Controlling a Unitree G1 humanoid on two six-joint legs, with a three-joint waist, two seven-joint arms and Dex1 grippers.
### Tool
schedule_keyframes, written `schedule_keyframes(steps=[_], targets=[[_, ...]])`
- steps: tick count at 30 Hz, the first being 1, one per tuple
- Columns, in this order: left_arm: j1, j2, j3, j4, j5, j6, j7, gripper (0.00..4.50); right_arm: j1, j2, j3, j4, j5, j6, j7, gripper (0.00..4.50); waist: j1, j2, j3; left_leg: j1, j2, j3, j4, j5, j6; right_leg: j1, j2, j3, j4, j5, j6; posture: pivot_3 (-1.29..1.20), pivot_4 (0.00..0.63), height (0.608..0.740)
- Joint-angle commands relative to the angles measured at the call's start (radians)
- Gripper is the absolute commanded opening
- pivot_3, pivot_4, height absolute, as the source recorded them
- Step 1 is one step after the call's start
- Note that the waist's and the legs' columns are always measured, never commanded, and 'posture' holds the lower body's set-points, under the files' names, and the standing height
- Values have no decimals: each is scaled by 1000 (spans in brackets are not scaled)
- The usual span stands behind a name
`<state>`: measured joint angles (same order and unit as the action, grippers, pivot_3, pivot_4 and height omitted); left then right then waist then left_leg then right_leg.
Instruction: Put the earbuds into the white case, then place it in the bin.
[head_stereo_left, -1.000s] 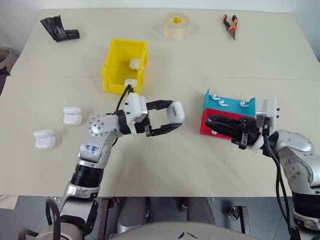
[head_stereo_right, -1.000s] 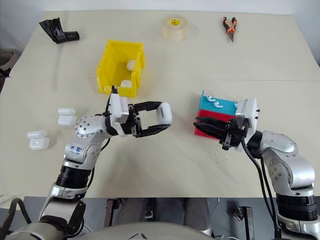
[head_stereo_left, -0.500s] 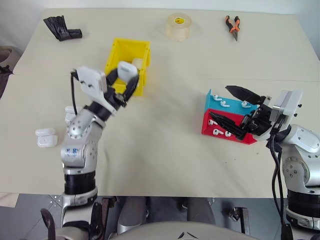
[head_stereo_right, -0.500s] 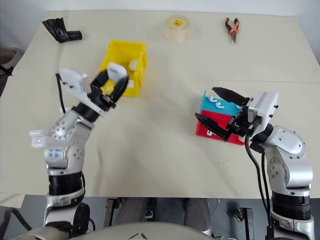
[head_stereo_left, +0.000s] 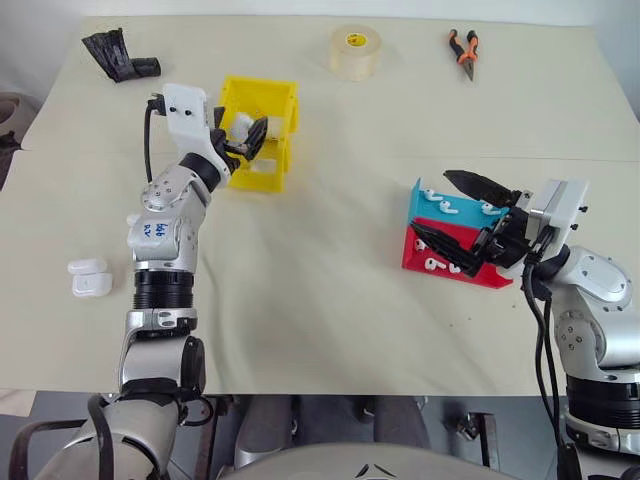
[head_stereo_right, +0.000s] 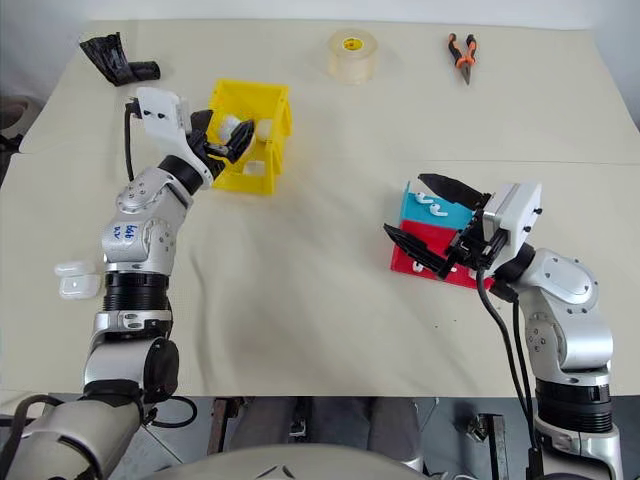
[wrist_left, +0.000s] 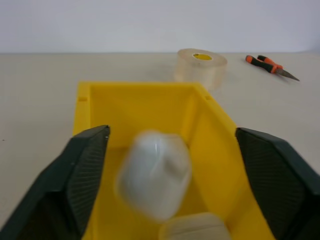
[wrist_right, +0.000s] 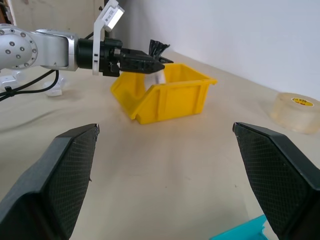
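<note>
The left gripper (wrist_left: 167, 185) is spread wide over the bin (head_stereo_left: 262, 100); the white case (wrist_left: 154, 174) is seen blurred between its fingers, apparently released above another case on the bin's floor. The right gripper (head_stereo_left: 463, 222) is spread empty beside the trays (head_stereo_left: 440, 240), well apart.

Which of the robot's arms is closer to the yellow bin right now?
The left. Its end effector hangs open over the bin, a white case between its fingers. The right end effector is far off, by the red and teal trays.
</note>
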<state>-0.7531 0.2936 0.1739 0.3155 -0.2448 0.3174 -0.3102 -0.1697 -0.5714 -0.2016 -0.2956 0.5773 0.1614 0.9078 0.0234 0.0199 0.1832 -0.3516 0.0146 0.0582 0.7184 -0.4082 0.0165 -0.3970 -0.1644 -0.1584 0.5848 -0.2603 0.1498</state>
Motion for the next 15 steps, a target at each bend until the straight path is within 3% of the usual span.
schedule_keyframes(steps=[1,5,9,12,15], targets=[[31,33,-26,-120,-10,-21,-74,4442,16,4,-8,-47,12,-12,-6,4500,-2,0,0,0,0,0,0,0,0,0,0,0,0,0,0,0,150,740],[163,96,-48,-307,-114,23,-274,4442,31,-20,-17,-43,17,-6,16,4500,-6,0,0,0,0,0,0,0,0,0,0,0,0,0,0,0,150,740],[355,262,-78,-456,-137,-76,-543,4442,36,-66,-32,-16,35,-8,93,4500,-15,0,0,1,1,0,0,0,0,0,0,0,0,0,0,0,150,740],[478,348,-13,-513,-257,-64,-699,4442,31,-113,-37,14,47,-5,172,4500,-25,0,0,1,1,1,-1,0,0,0,0,1,0,0,0,0,150,740],[560,394,24,-548,-289,-67,-747,4442,36,-159,-32,55,45,-10,247,4500,-15,0,0,1,1,0,0,0,0,0,0,1,0,0,0,0,150,740]])
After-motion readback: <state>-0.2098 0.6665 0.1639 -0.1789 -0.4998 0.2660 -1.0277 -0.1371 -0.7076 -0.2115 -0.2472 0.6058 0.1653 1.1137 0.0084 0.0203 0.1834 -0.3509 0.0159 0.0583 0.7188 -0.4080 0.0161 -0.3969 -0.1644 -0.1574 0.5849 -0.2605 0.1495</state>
